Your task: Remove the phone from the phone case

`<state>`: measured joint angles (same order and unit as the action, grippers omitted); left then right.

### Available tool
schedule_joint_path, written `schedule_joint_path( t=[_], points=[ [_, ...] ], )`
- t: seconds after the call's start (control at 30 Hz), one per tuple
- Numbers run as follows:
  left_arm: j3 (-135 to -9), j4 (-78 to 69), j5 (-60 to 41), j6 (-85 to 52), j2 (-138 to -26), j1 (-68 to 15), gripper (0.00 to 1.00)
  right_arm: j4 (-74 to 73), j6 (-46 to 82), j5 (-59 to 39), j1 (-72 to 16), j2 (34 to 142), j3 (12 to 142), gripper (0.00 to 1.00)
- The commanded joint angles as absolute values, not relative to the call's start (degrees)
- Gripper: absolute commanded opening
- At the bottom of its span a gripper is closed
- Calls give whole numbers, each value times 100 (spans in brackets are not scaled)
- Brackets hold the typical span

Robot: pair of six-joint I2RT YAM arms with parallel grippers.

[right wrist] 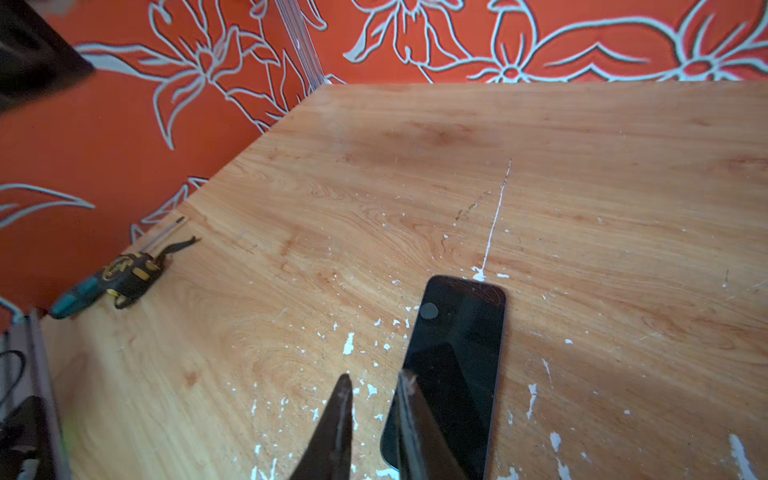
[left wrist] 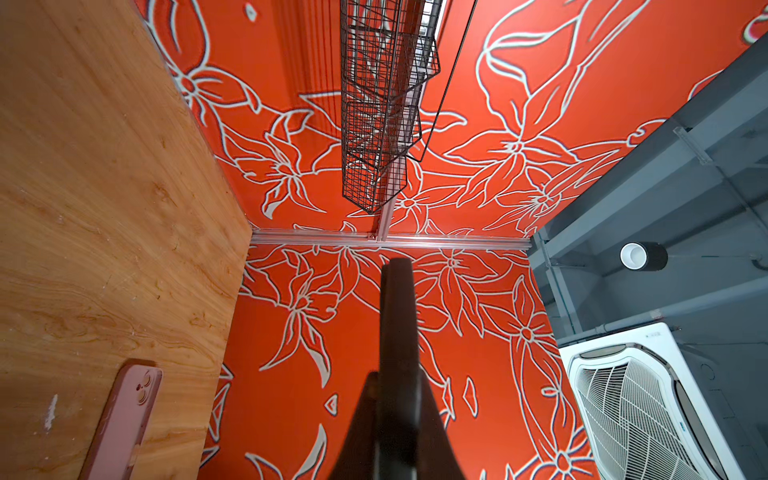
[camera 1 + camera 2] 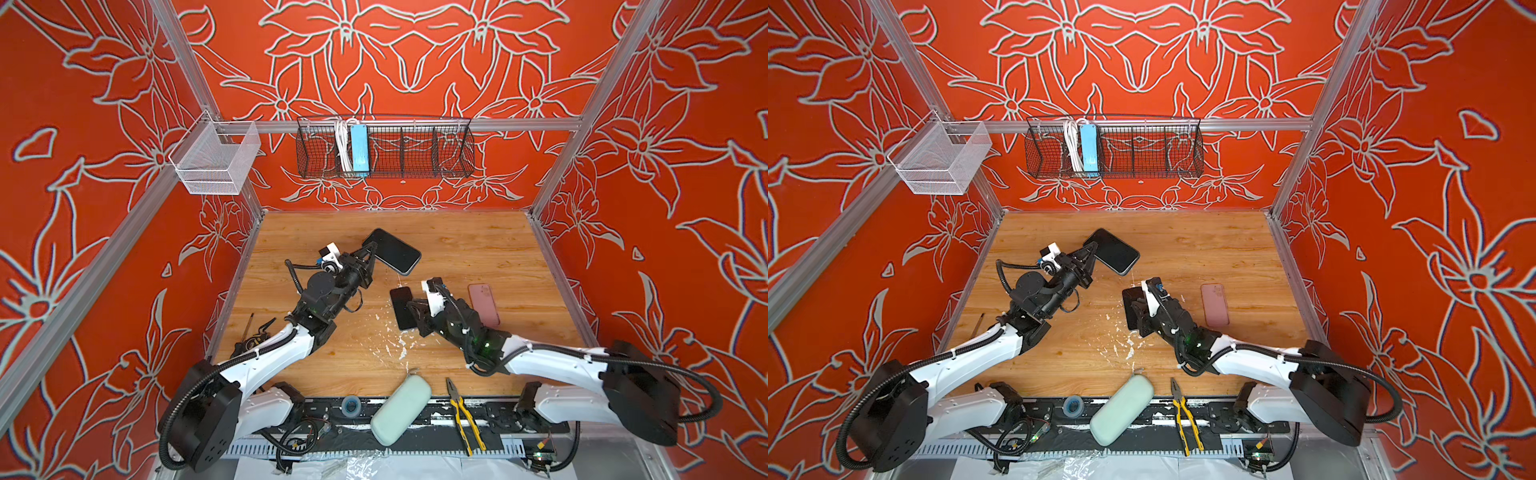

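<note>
Here your left gripper [image 3: 372, 249] is clamped tight on one end of the glossy black phone [image 3: 392, 251], held up off the table [image 3: 457, 249]. Its wrist view gives you that slab only edge-on. The right wrist view shows the second phone [image 1: 457, 353] lying flat beside your right gripper [image 1: 374, 376], whose jaws are a sliver apart and empty. The pink case [image 3: 484, 305] lies nearby.

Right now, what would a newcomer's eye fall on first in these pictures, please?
First, the left gripper shut on a black slab, held up off the wooden table at centre-left; whether it is phone or case I cannot tell. Next, the black phone lying flat mid-table, with the right gripper, jaws slightly parted, at its edge, and a pink case lying to its right in both top views.
</note>
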<state>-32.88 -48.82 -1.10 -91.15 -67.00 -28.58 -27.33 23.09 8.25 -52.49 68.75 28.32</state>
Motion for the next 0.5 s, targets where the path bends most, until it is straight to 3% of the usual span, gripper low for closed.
schedule_joint_path(
  t=[0.0,0.27,0.47],
  points=[
    [-3367,-5324,-69,-8819,-6626,-2865,0,-2212,2635,367,-5000,6336,2781,22],
    [-3680,-5142,-968,-7902,-6865,-2471,0,-377,2467,-1202,-4139,5519,3469,35],
    [-4273,-4727,-2344,-7024,-7045,-1946,0,638,1961,-2416,-3542,5423,4210,55]
  ],
)
